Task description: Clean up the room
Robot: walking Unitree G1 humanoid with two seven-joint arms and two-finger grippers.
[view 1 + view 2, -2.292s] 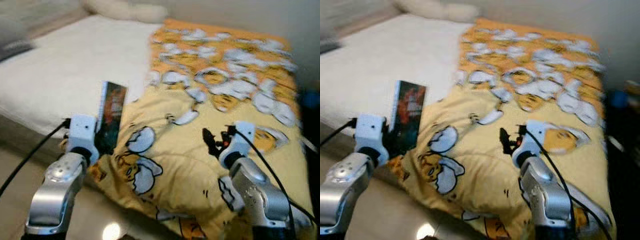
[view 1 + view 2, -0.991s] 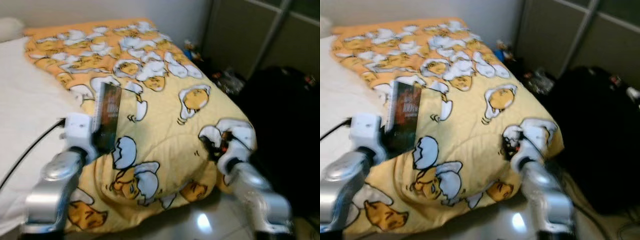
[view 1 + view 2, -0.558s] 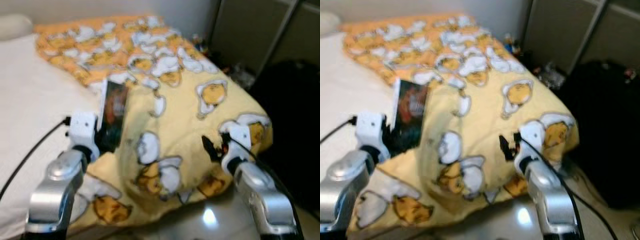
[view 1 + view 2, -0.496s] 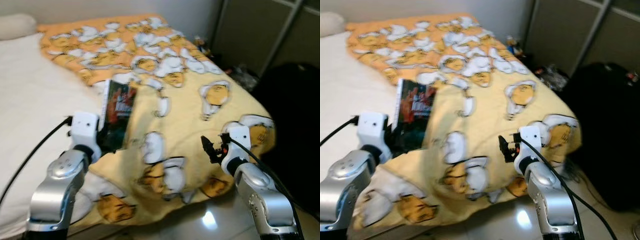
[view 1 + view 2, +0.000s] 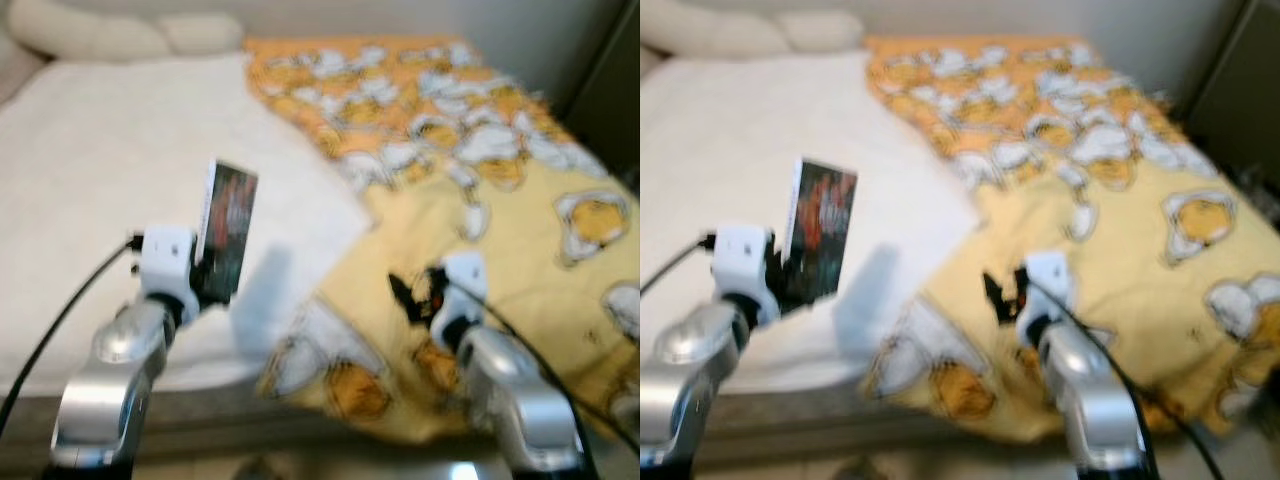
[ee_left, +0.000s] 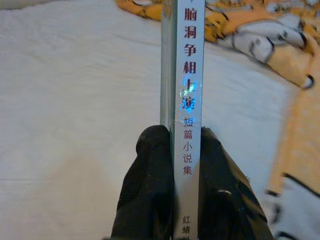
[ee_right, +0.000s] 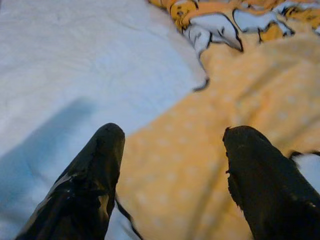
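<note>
The left gripper point(image 6: 175, 165) has its jaws closed on the lower part of a thin book point(image 5: 229, 238), one finger on each cover with the spine facing the wrist camera, so the book stands upright and well clear of the bedding; that pinch across the covers looks like a carrying grip, keeping the pages shut while the robot moves. The book hangs over the white sheet point(image 5: 90, 150) of the bed, not touching it. The right gripper point(image 7: 172, 165) has its jaws spread wide with nothing between them, hovering just above the edge where the yellow egg-patterned blanket point(image 5: 1120, 170) meets the sheet; it seems kept ready, perhaps to catch hold of the blanket or simply held out for balance. The blanket covers the robot's right part of the bed and is rumpled near the foot. Pillows point(image 5: 100, 30) lie at the far end. The head views are blurred, but the book can still be seen held in the left gripper; its resting place cannot be judged.
</note>
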